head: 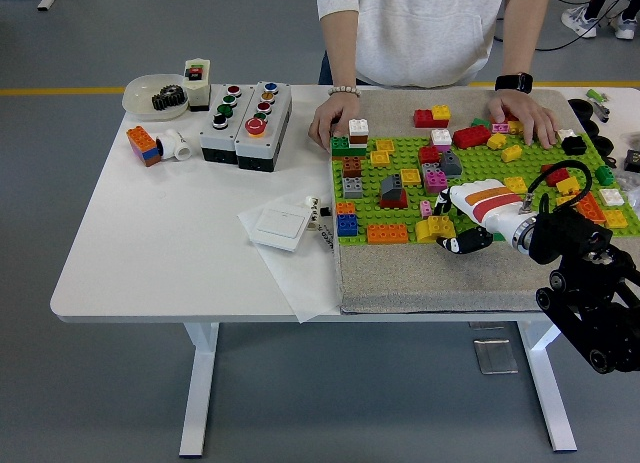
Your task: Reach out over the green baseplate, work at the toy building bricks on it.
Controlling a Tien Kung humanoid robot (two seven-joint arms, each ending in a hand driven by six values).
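Baseplate: we found the green baseplate [470, 188] lying on a grey mat [440, 273] at the table's right, crowded with bricks.
Person: both of the person's hands [331, 120] pressed on its far edge, which we judged was to keep it from sliding.
Right hand: our right hand [462, 233] sat low at the plate's near edge, fingers curled against a yellow brick [434, 227]; we could not tell whether they gripped it.
Left arm: we saw none.

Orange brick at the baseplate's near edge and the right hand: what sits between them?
In the head view, a yellow brick lies between the orange brick and the right hand, by the fingers.
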